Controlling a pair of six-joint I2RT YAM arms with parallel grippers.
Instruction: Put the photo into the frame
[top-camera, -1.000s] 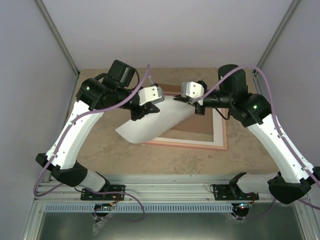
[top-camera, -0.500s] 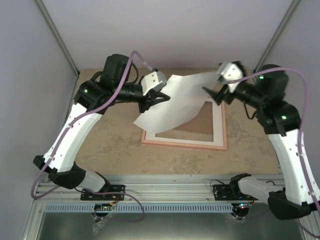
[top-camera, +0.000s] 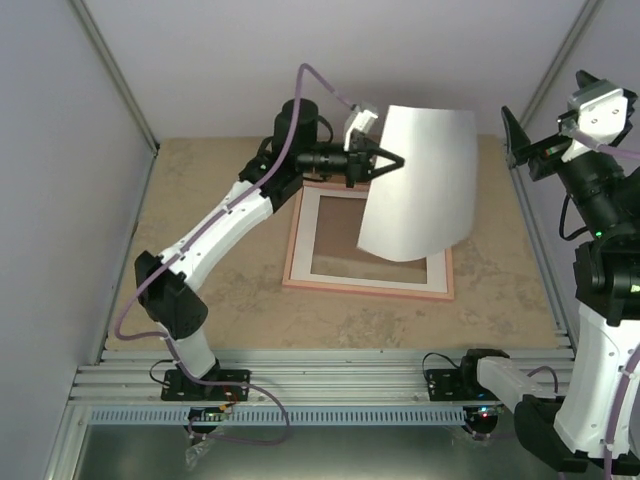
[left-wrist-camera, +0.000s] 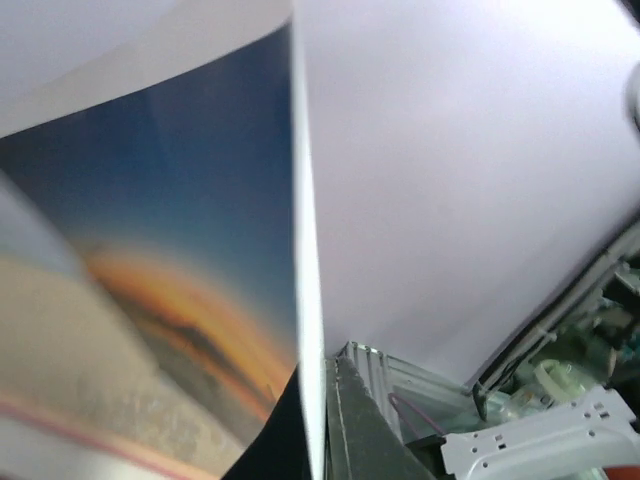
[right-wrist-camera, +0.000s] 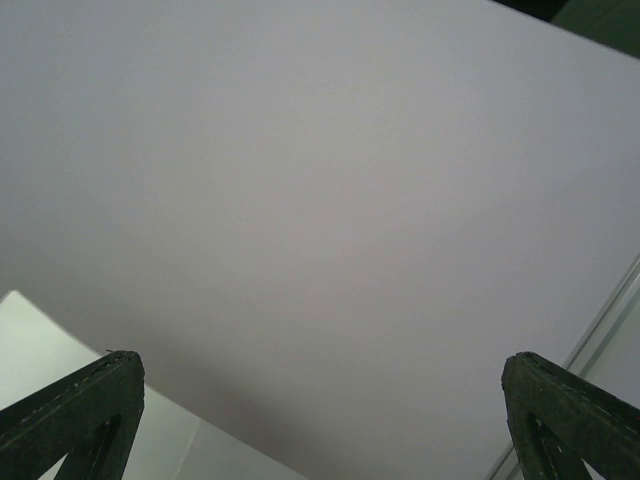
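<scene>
The photo (top-camera: 420, 185) hangs curled and nearly upright above the right half of the frame (top-camera: 365, 290), its plain white back towards the top camera. My left gripper (top-camera: 388, 161) is shut on the photo's upper left edge. In the left wrist view the sheet's edge runs between the closed fingers (left-wrist-camera: 370, 430), and the orange sunset print (left-wrist-camera: 180, 250) faces left. My right gripper (top-camera: 527, 150) is raised at the far right, open and apart from the photo. Its fingertips (right-wrist-camera: 85, 400) stand wide with nothing between them, facing a bare wall.
The pink frame lies flat on the tan table (top-camera: 210, 270), with a brown board with a white border (top-camera: 335, 235) inside it. Grey walls (top-camera: 60, 180) close in the left, back and right. A metal rail (top-camera: 330, 375) runs along the near edge.
The right gripper let go of the photo, opened, and swung up to the far right. The left arm stretched right and lifted the photo above the frame.
</scene>
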